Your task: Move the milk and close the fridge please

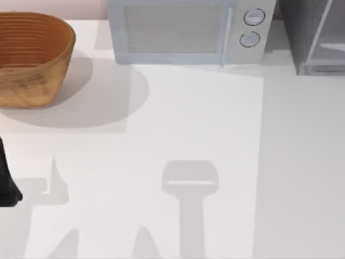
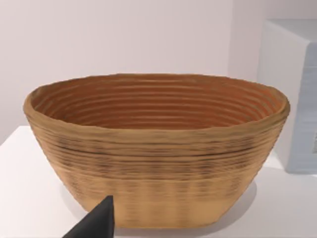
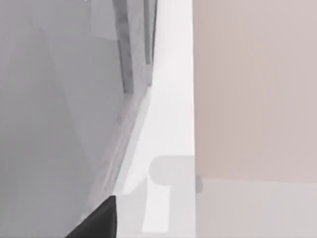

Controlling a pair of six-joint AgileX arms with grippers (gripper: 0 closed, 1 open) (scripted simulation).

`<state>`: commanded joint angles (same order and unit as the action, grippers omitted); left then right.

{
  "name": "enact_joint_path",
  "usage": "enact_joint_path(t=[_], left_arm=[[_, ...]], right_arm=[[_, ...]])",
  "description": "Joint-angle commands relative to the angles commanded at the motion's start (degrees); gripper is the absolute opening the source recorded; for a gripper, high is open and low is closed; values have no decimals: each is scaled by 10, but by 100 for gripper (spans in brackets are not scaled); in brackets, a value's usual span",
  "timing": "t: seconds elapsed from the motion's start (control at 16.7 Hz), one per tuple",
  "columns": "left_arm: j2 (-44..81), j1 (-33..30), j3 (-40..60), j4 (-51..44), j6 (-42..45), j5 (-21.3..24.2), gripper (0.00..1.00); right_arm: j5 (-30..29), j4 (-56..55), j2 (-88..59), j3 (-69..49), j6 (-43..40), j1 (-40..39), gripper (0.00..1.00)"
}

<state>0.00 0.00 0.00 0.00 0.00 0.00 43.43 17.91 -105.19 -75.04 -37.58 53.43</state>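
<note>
With the large grey fridge [image 1: 315,38] door ajar beside my right gripper, whose finger state I cannot tell, a misjudged push could jam it.

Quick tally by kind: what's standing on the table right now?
Woven basket: 1
Microwave: 1
Fridge: 1
Total: 3
The left arm sits at the table's left edge.
</note>
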Motion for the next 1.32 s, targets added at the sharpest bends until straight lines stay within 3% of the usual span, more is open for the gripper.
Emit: enact_joint_path(t=[0.3,0.48,1.14,1.32], left_arm=[[0,0,0,0,0,0,100],[0,0,0,0,0,0,100],[0,0,0,0,0,0,100],[0,0,0,0,0,0,100]], right_arm=[[0,-1,1,3,0,4,100],[-35,-12,4,24,32,-29,100],[-243,-121,70,106,199,-298,100],[-311,-154,91,123,258,-401,100]])
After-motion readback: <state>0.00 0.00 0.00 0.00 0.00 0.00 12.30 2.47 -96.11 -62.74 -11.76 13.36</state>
